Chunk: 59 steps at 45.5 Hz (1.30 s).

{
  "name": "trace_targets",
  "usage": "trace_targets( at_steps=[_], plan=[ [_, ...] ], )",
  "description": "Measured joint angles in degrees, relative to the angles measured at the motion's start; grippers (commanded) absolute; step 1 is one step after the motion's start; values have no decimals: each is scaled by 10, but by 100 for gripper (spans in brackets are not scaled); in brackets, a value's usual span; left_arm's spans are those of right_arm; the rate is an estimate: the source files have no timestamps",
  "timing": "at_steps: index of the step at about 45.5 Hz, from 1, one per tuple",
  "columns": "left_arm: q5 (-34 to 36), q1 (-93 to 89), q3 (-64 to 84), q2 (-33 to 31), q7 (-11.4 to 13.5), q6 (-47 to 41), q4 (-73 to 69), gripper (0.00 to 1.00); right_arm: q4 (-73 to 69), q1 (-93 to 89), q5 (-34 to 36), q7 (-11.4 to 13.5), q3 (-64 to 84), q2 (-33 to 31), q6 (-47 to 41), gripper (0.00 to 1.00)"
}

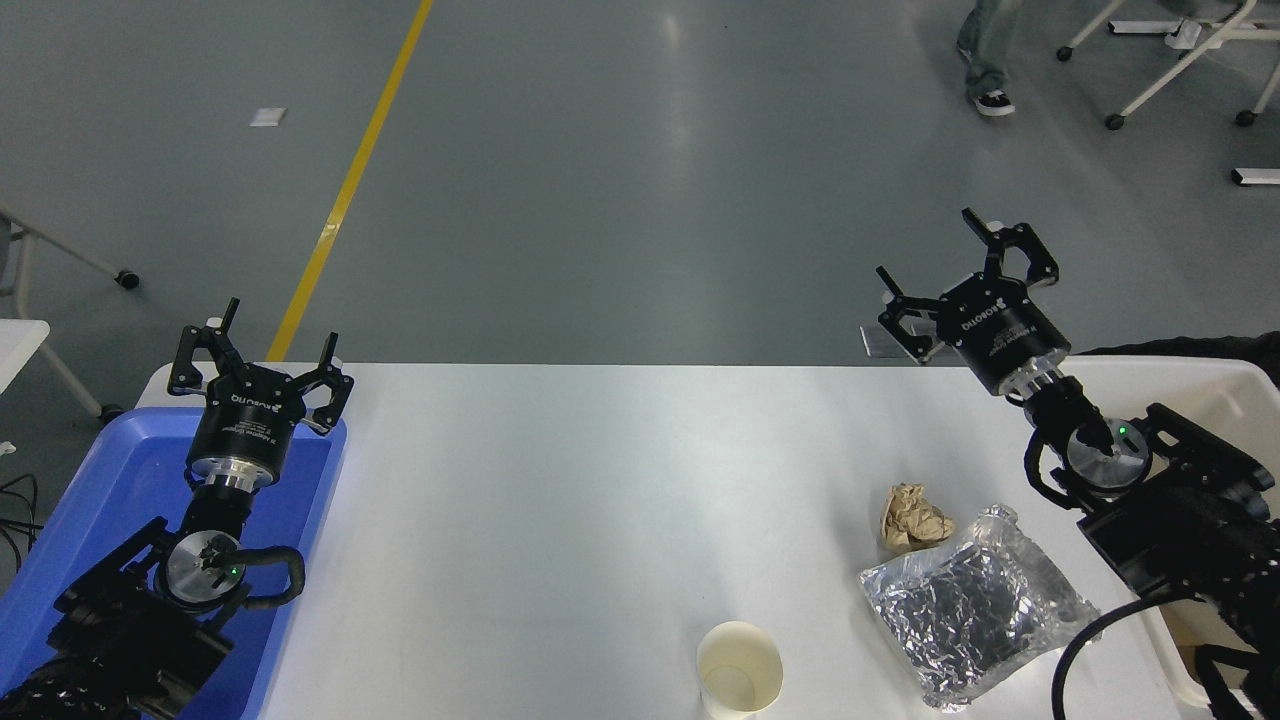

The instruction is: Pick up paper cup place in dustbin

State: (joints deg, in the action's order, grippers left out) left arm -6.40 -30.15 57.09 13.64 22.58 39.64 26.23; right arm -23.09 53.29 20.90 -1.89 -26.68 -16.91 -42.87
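Observation:
The white paper cup [740, 668] stands upright near the table's front edge, right of centre, its cream inside showing. The cream-white dustbin [1215, 395] sits at the table's right end, mostly hidden behind my right arm. My right gripper [930, 263] is open and empty, raised above the table's far right edge, far from the cup. My left gripper [265, 340] is open and empty, parked over the blue tray at the lower left.
A crumpled brown paper ball [912, 517] and a crinkled silver foil bag [975, 603] lie right of the cup. A shallow blue tray [110, 480] sits at the table's left end. A person's legs [988, 60] and wheeled chairs are on the floor at the top right.

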Motion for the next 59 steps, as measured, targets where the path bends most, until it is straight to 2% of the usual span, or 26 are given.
trace_targets(
  at_steps=[18, 21, 34, 47, 59],
  plan=[
    [-1, 0, -1, 1, 1, -1, 0, 100, -82, 235, -84, 0, 348, -38, 17, 100],
    [-1, 0, -1, 1, 1, -1, 0, 100, -133, 304, -111, 0, 441, -46, 17, 100],
    [-1, 0, -2, 1, 1, -1, 0, 100, -342, 495, -219, -1, 665, -61, 15, 100],
    [-1, 0, -2, 1, 1, -1, 0, 100, -529, 676, -256, -3, 857, -53, 10, 100],
    [-1, 0, -2, 1, 1, -1, 0, 100, -643, 797, -261, -5, 957, -28, 3, 100]
  ],
)
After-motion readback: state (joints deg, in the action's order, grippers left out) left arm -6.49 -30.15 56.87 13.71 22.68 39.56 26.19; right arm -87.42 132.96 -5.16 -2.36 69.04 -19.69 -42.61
